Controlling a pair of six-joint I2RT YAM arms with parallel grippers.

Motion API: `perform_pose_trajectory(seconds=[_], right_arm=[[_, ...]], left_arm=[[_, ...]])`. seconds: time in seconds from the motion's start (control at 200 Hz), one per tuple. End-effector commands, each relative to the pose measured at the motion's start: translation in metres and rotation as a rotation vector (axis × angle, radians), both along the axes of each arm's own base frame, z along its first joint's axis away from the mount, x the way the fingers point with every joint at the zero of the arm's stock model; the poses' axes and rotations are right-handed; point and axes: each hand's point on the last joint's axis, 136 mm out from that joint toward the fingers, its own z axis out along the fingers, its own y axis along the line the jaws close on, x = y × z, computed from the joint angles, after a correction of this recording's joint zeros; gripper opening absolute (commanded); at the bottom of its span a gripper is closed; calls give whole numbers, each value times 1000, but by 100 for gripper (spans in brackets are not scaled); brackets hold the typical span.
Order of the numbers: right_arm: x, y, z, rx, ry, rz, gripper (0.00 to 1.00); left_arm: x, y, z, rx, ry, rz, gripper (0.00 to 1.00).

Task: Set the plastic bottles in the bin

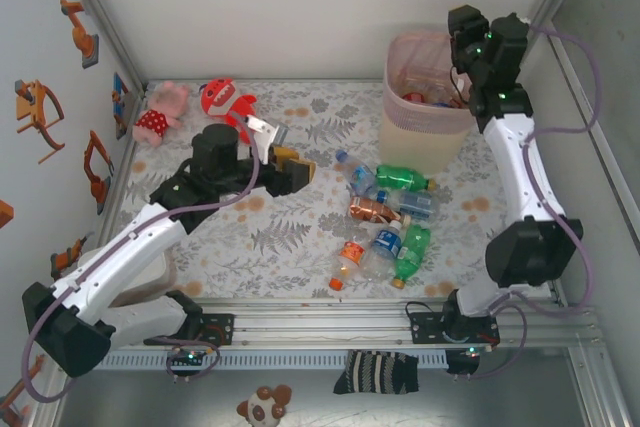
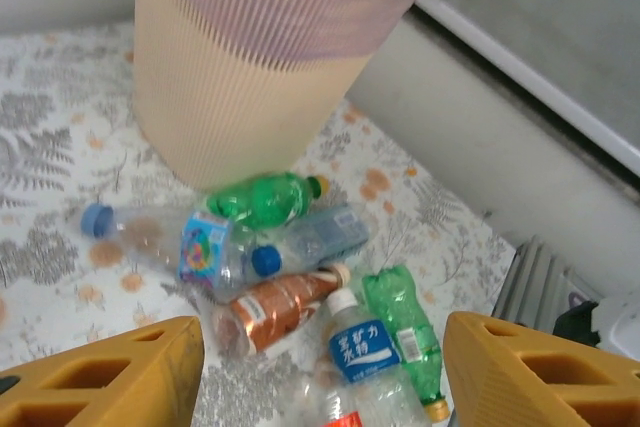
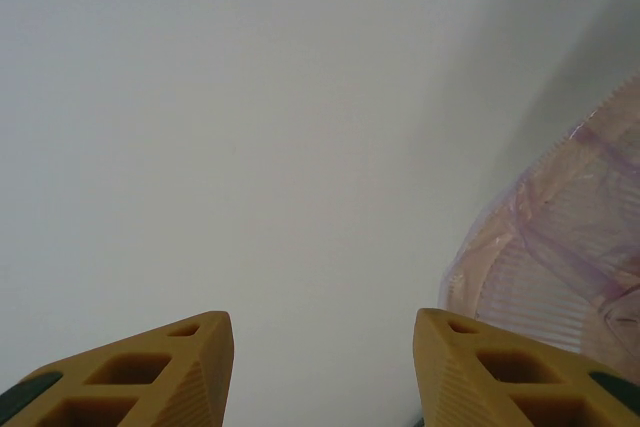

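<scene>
A cluster of bottles (image 1: 388, 219) is waiting mid-frame beside the bin (image 1: 420, 147) at upper right, which is seemingly holding a few already, while the left gripper (image 2: 322, 372) and right gripper (image 3: 322, 337) are hovering spread and empty.

Pink plush toy (image 1: 160, 113) beside red plush toy (image 1: 224, 101) on floral mat (image 1: 300, 239)

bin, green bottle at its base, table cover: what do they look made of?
Bin: moulded plastic by the look, matte, finely ribbed; pink upper band, cream body.
Green bottle: thin translucent plastic, glossy, with bright highlights on its wall.
Table cover: matte printed sheet with a leaf and flower pattern; cloth or vinyl, cannot tell which.
</scene>
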Motion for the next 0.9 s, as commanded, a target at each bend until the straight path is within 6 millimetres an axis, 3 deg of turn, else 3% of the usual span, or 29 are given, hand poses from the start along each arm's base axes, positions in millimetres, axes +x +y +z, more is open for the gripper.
perform_pose_trajectory(seconds=[0.0, 0.386, 0.531, 0.736, 0.896], right_arm=[[-19, -12, -18, -103, 58, -26, 50], [-85, -35, -30, -231, 106, -100, 50], [-98, -36, -45, -244, 131, -104, 50], [-111, -37, -65, -250, 174, -98, 50], [-118, -35, -73, -249, 189, -84, 50]], left_arm=[[-6, -1, -23, 77, 78, 32, 63], [-63, -26, -116, 369, 262, 0, 62], [-94, -37, -149, 486, 309, -66, 62], [-134, -35, -199, 673, 381, -106, 62], [-156, -36, -224, 761, 414, -113, 63]])
